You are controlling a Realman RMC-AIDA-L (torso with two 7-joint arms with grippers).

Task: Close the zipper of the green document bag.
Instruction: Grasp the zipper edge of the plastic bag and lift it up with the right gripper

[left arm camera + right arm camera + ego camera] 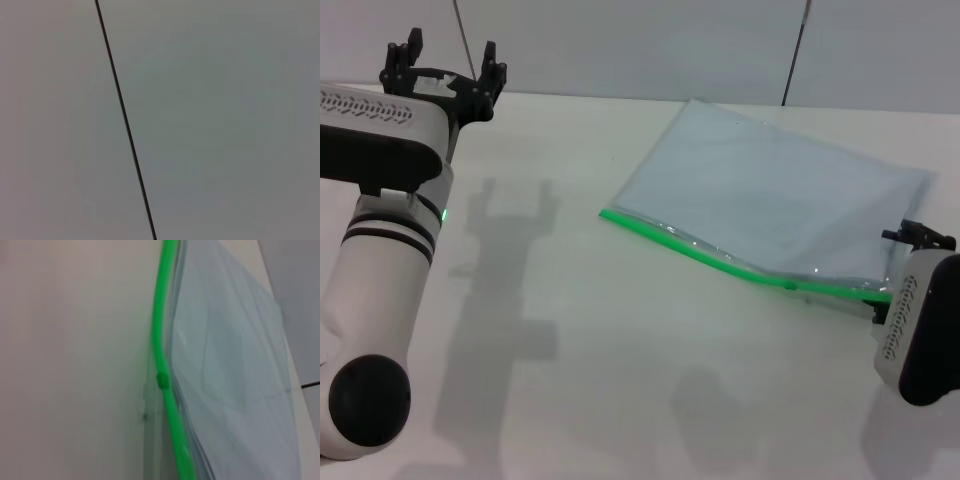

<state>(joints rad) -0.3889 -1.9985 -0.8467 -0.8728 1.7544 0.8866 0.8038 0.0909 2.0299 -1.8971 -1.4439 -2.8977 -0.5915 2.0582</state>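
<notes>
My right gripper (917, 236) sat at the bag's (770, 190) zipper (720, 261) end, grip unclear, probably steadying it; my left gripper (445, 62) hung spread, idle.

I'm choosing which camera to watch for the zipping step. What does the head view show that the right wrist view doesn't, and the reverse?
Only the head view shows the whole green document bag on the table, the left end effector raised far to the left, and the right end effector at the bag's right corner. Only the right wrist view shows the slider tab close up. Both show the zipper.
</notes>
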